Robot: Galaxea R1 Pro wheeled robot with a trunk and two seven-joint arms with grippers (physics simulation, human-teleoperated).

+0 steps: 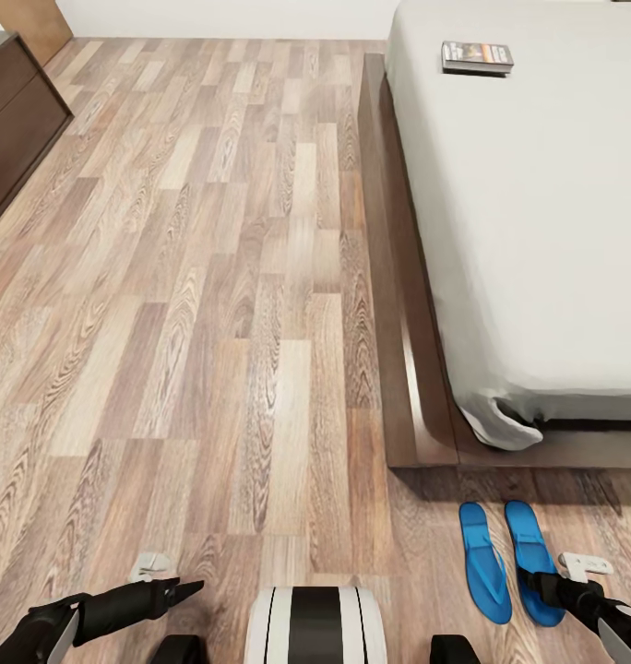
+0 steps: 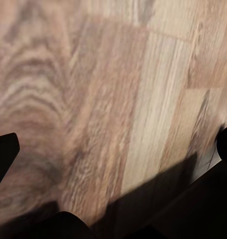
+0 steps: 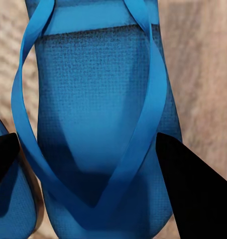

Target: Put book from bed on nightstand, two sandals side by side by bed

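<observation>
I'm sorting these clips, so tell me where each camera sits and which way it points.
Head view: high on the robot, looking forward and down at the wood-plank floor, the pale grey bed and two bright blue flip-flops; both arms and the base show.
Left wrist view: near the left gripper, facing bare floor; dark fingertips at the edges.
Right wrist view: above one flip-flop, jaws apart on either side.
Head and right wrist views share the flip-flops.

You find one printed surface: the cover of the book [image 1: 477,56], lying on the bed [image 1: 537,231]. It carries pale lettering and an orange strip, but the lettering is too small to read. No other text or label is legible.
</observation>
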